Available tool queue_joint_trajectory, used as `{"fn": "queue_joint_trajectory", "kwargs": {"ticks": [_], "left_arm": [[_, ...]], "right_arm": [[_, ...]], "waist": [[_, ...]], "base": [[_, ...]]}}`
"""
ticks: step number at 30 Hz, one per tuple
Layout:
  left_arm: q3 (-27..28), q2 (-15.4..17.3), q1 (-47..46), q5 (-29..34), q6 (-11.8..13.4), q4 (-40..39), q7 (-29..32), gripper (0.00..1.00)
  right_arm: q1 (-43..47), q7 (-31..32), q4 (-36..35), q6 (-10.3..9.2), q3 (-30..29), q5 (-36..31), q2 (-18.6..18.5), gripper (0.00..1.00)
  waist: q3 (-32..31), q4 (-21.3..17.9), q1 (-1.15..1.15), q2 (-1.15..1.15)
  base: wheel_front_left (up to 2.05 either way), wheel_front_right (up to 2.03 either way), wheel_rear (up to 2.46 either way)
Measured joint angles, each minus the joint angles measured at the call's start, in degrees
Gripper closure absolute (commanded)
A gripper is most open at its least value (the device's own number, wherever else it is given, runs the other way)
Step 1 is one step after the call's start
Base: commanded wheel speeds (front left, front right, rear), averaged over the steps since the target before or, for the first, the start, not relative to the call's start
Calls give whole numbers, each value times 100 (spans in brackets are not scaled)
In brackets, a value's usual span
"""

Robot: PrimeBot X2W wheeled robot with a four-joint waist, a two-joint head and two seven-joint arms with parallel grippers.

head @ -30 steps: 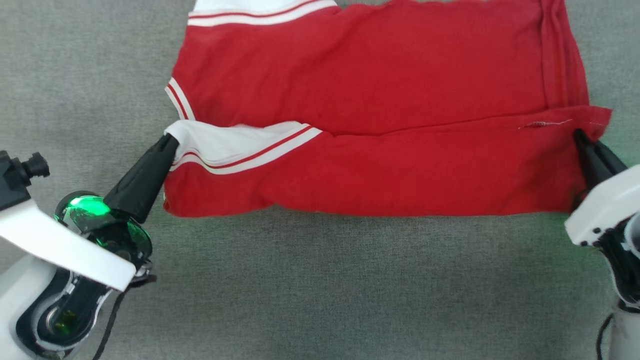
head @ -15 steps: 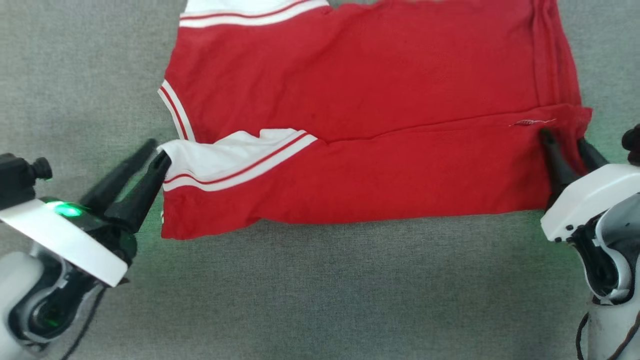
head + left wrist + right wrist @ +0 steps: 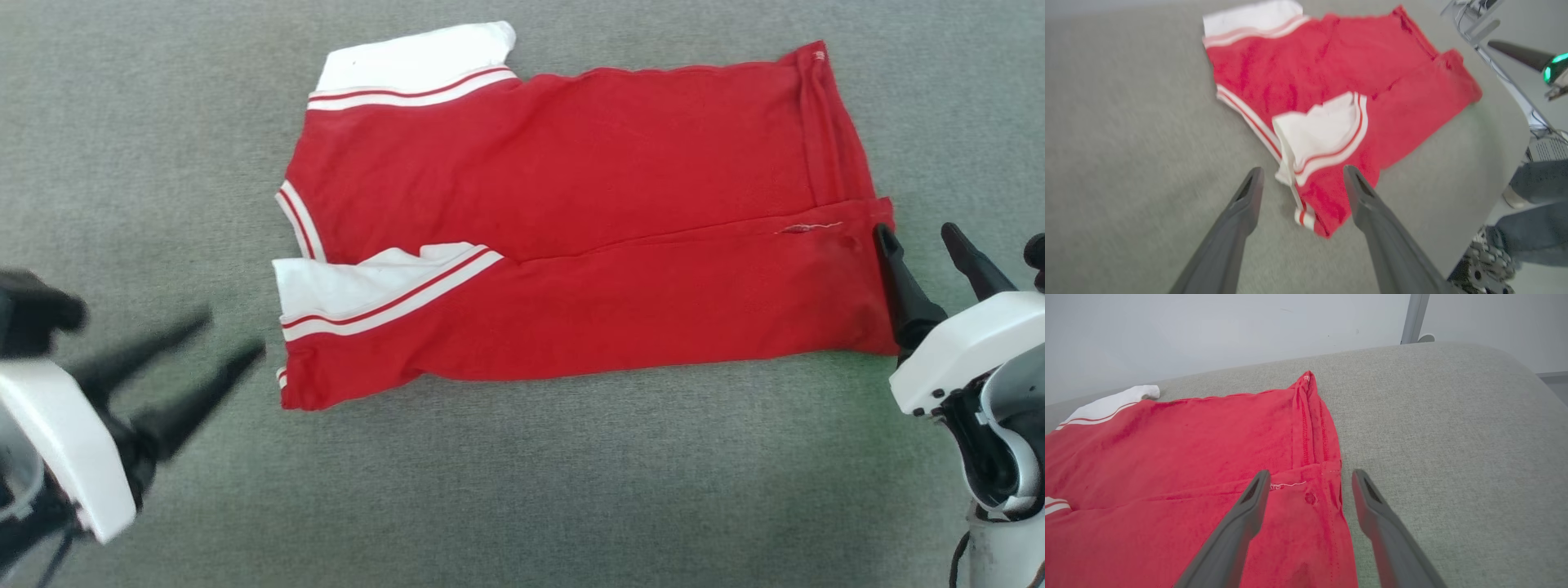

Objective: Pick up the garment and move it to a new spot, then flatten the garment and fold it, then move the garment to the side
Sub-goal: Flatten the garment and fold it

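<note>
The garment [image 3: 571,245] lies flat on the grey table, its near long edge folded over the middle; red back up, no lettering showing. One white sleeve [image 3: 367,286] rests on the folded flap, the other white sleeve [image 3: 408,61] at the far left corner. My left gripper [image 3: 233,335] is open, blurred, a short way left of the near sleeve, touching nothing. In the left wrist view the garment [image 3: 1331,94] lies beyond the open left gripper [image 3: 1300,175]. My right gripper [image 3: 914,233] stands open at the hem's right corner [image 3: 1327,486], empty.
The grey padded table [image 3: 522,490] runs wide in front of and to both sides of the garment. Its rounded right edge [image 3: 1515,134] drops off, with a person's legs in jeans [image 3: 1535,241] beyond it. A pale wall [image 3: 1229,330] stands behind.
Both grippers let go of the garment's folded edge and drew back, the left one furthest. The head view pulled back, so the whole garment now shows, lying still.
</note>
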Motion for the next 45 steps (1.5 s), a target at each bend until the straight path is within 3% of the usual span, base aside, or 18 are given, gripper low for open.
{"fn": "queue_joint_trajectory", "kwargs": {"ticks": [3, 6, 13, 19, 20, 21, 22, 23, 28, 36, 43, 45], "left_arm": [[-376, 71, 43, -283, 0, 27, 913, 0], [-478, -133, 23, -667, 0, 482, 1379, 0], [-530, -432, -104, -1165, 0, 810, 1793, 0], [-555, -352, -190, -1241, -5, 849, 2006, 0], [-556, -347, -205, -1276, -5, 834, 2051, 18], [-566, -333, -221, -1273, -5, 815, 2091, 51], [-573, -325, -240, -1273, -2, 806, 2136, 70], [-581, -327, -248, -1280, -1, 800, 2156, 100], [-609, -437, -250, -1378, 0, 794, 2201, 100], [-603, -436, -249, -1359, 0, 697, 2187, 100], [-590, -509, -302, -1283, -1, 641, 2169, 100], [-593, -528, -316, -1270, -1, 643, 2169, 100]], "right_arm": [[11, -42, 5, 0, 54, 56, -9, 0], [12, -96, 32, 0, 143, 83, 40, 0], [12, -189, 52, 0, 167, 85, 122, 0], [59, -243, 47, 0, 197, 124, 162, 0], [79, -245, 46, 0, 193, 124, 166, 0], [87, -250, 44, 0, 191, 124, 167, 0], [88, -252, 43, 0, 191, 124, 170, 0], [91, -254, 44, 0, 193, 124, 174, 0], [96, 60, 151, 1, 493, 98, 110, 0], [-174, 1688, 45, 0, 958, -26, -458, 0], [-504, 2646, 268, 1, 984, -38, -494, 0], [-520, 2703, 310, 0, 983, -53, -477, 55]], "waist": [[-6, -93, 0, 0], [75, -239, 0, 0], [259, -535, 0, 0], [365, -738, 0, 0], [370, -758, 0, 0], [372, -775, 0, 0], [373, -786, 0, 0], [372, -794, 0, 0], [347, -811, 0, 0], [390, -770, 0, 0], [492, -664, 0, 0], [500, -644, 0, 0]], "base": [[0, 0, 0], [0, 0, 0], [0, 0, 0], [0, 0, 0], [0, 0, 0], [0, 0, 0], [0, 0, 0], [0, 0, 0], [0, 0, 0], [0, 0, 0], [0, 0, 0], [0, 0, 0]]}}
